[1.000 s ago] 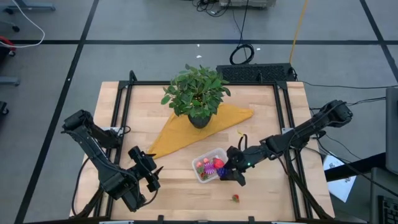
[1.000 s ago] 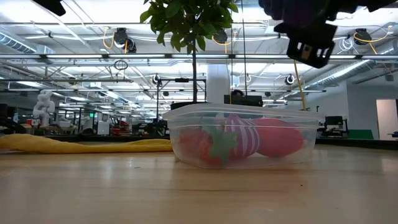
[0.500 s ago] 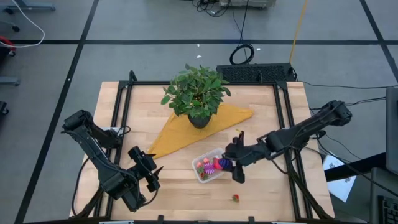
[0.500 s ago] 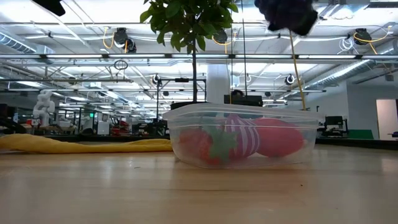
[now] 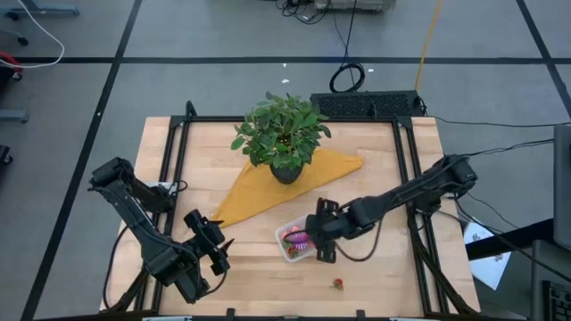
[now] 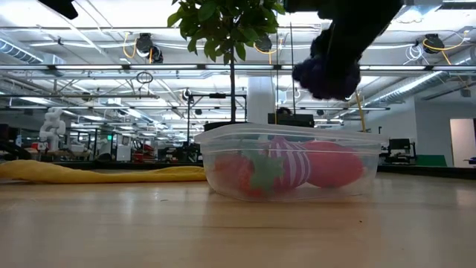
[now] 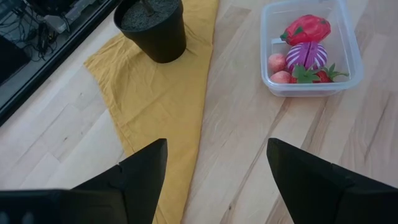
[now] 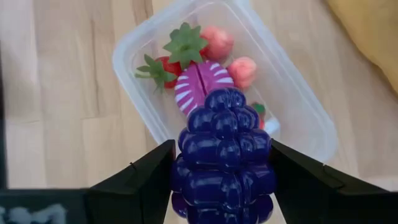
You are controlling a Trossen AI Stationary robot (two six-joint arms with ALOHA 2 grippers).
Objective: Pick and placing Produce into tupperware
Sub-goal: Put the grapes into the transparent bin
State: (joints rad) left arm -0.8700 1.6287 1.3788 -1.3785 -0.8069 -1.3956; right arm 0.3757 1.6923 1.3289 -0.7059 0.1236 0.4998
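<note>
Since the earlier frame the right tool (image 5: 318,234) has swung from the box's right-hand edge to a spot over the box (image 5: 301,239), carrying the grapes (image 8: 224,152) with it; the left tool (image 5: 211,243) has not moved.

Right tool: clamped on the grapes, a purple knobbly bunch held between both fingers (image 8: 134,180). In the low view the bunch (image 6: 326,73) hangs clear above the box rim (image 6: 290,132), not yet touching it.

Box: a clear, shallow container standing on the counter (image 5: 259,259), just in front of the yellow cloth (image 5: 268,183) and the potted plant (image 5: 283,134). It already holds strawberries (image 8: 163,68), pink round pieces (image 8: 242,70) and a purple-and-white striped piece (image 8: 198,84).

Outside the box: one small red piece (image 5: 338,284) lies apart on the counter, nearer the front edge.

Left tool: fingers apart and empty, waiting near the counter's front left corner.

Step in hand, as judged: placing the grapes. The next move calls for lowering the bunch within the box walls and parting the fingers; the box is already crowded, so the bunch may settle on top of other pieces.

No brand, label or writing can be read.
</note>
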